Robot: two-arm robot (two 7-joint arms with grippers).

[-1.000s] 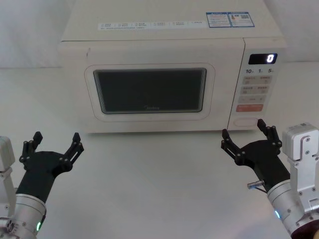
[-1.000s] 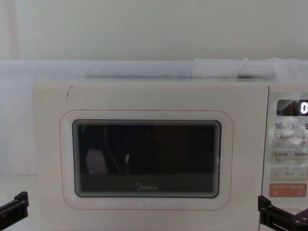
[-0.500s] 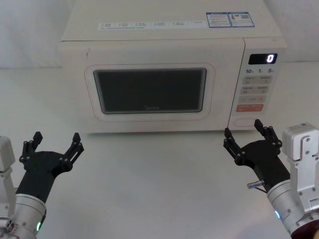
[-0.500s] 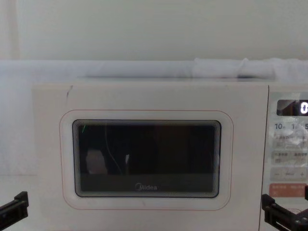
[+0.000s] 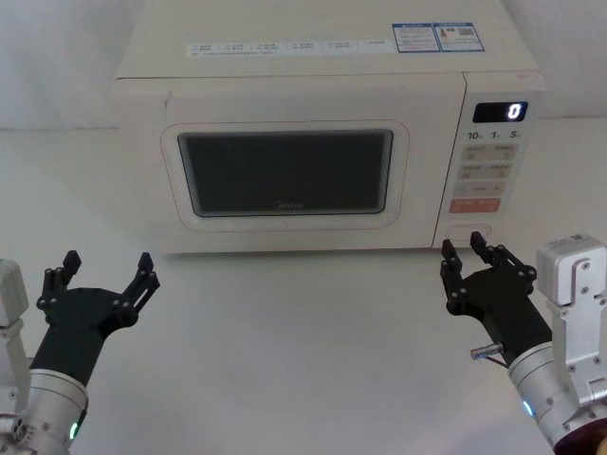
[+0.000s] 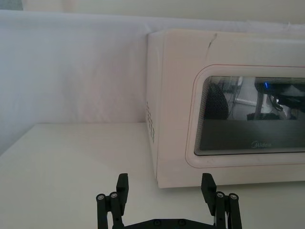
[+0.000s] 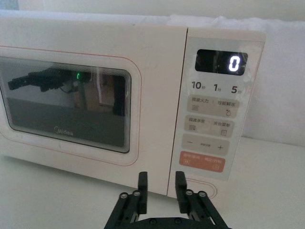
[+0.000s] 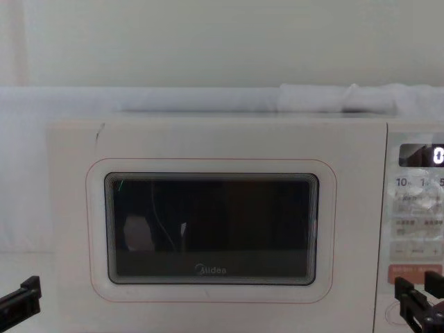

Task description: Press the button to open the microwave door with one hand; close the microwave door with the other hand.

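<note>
Head view: the microwave door (image 5: pixel 285 175) is flush with the cream oven body, which stands at the back of the white counter (image 5: pixel 285 332). The button (image 5: pixel 468 230) sits at the bottom of the control panel (image 5: pixel 488 166), under the orange-red key (image 5: pixel 474 205). The right hand (image 5: pixel 467 256) hovers just in front of and slightly below the button, its fingers drawn close with a narrow gap and holding nothing. The left hand (image 5: pixel 104 272) hangs low over the counter to the left, well apart from the oven, its fingers spread wide and empty.

Left wrist view: the left hand (image 6: pixel 164 189) points at the oven's left front corner, fingers wide apart, the door (image 6: pixel 228 114) beyond it.

Right wrist view: the right hand (image 7: pixel 159 185) has its two fingers nearly parallel with a slim gap, aimed at the panel's lower edge; the button (image 7: pixel 199 191) peeks out just beside the finger (image 7: pixel 180 183) nearest it. The display (image 7: pixel 221 62) reads 0.

Chest view: the door (image 8: pixel 211 229) is closed; the right hand (image 8: pixel 420 295) rises at the lower right before the panel, and a fingertip (image 8: pixel 21 291) of the left hand shows at the lower left.
</note>
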